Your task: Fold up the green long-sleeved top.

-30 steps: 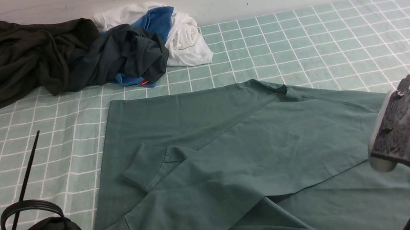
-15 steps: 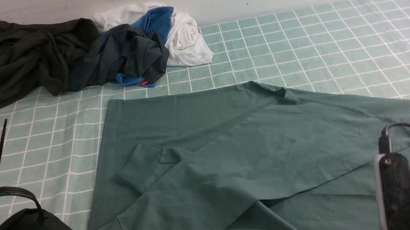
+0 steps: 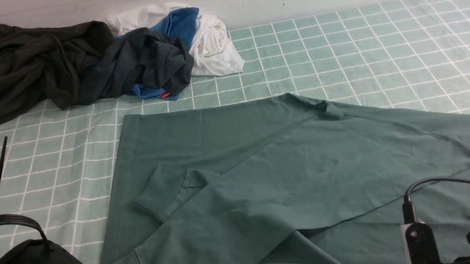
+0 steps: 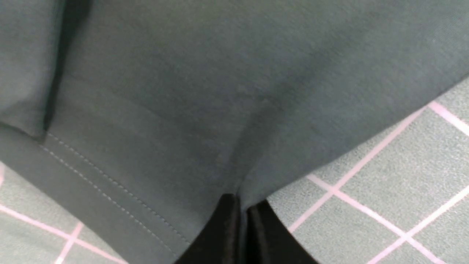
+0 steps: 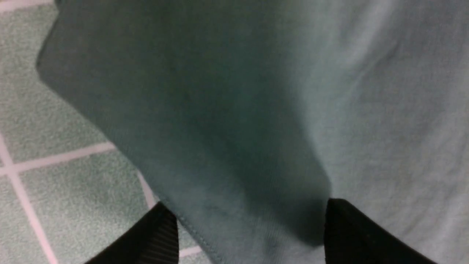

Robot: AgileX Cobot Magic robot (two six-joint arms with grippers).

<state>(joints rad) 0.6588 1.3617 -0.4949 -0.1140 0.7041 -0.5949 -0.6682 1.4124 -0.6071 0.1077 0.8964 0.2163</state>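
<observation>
One green long-sleeved top (image 3: 300, 173) on the bench (image 3: 392, 36), its near edge cut off; left claw (image 4: 239, 200) pinches its cloth, right claw (image 5: 247, 207) gapes open.

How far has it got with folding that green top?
Early on, I'd say. Done: both sleeves lie folded across the green long-sleeved top. In hand: the left end effector pinches a stitched edge; the right end effector stands open around the fabric. Left: the body lies spread wide, so the main folds remain.
</observation>
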